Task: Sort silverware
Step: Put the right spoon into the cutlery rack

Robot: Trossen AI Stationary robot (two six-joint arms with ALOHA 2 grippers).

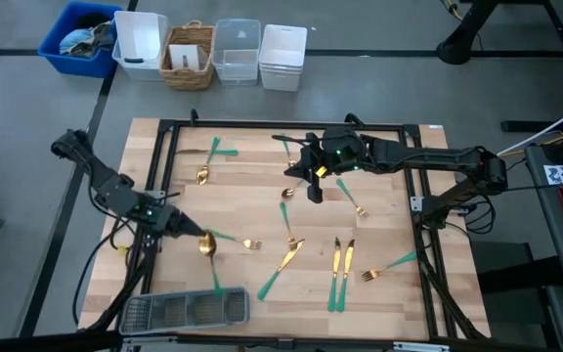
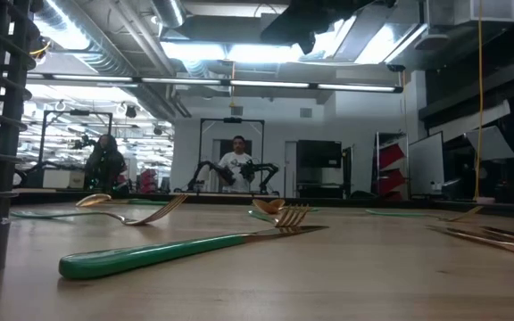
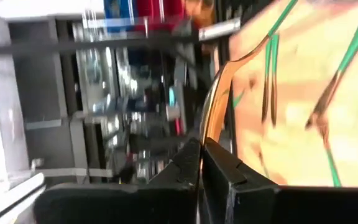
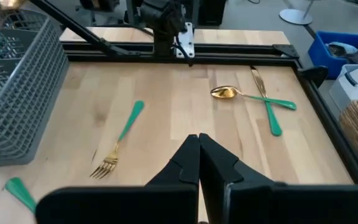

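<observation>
Knife (image 2: 186, 251): lies nearest the low camera
Left gripper (image 1: 186, 230): closed on spoon (image 1: 206, 245)
Right gripper (image 1: 315, 192): closed, empty, hovering mid-table
Tray (image 1: 186, 311): carry spoon level, lower it handle-first into one compartment

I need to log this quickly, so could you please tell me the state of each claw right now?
Left claw: closed on a spoon, beside the tray.
Right claw: closed, holding nothing, hovering over the table.

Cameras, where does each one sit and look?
High view: above the table, looking down; both arms show.
Low view: tabletop height, facing the room; arm part overhead.
Left wrist view: on left arm, past left gripper holding a spoon.
Right wrist view: on right arm, past shut right gripper.
High and right wrist views share the tray.
</observation>
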